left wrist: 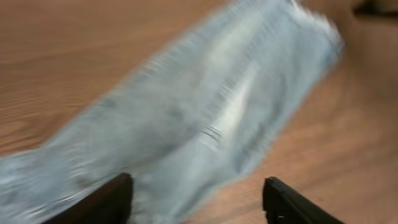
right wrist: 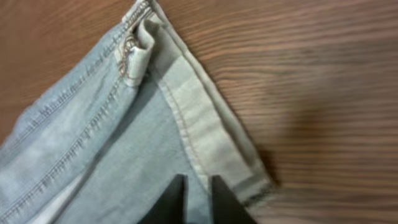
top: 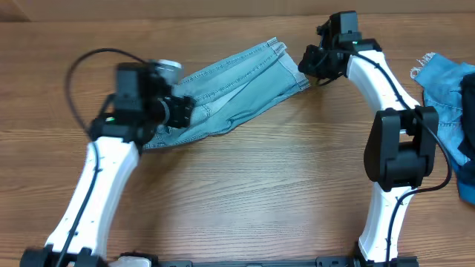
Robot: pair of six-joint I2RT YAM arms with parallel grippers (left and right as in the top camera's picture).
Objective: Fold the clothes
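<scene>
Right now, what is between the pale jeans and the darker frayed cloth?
In the overhead view, only the white right robot arm, above bare brown wooden table. The pale blue denim jeans and darker blue frayed denim lie apart.

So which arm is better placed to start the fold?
Right. The right gripper is nearly shut and empty, but close to the jeans hem; the left gripper hangs open over the other end, gripping nothing.

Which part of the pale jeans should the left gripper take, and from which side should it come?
Probably the lower-left end of the pale jeans, opposite the hem that the right gripper is near. Come from above with the left gripper, open, and pinch an outer edge: the cloth lies flat as one long slanted band, so only edges offer a hold.
</scene>
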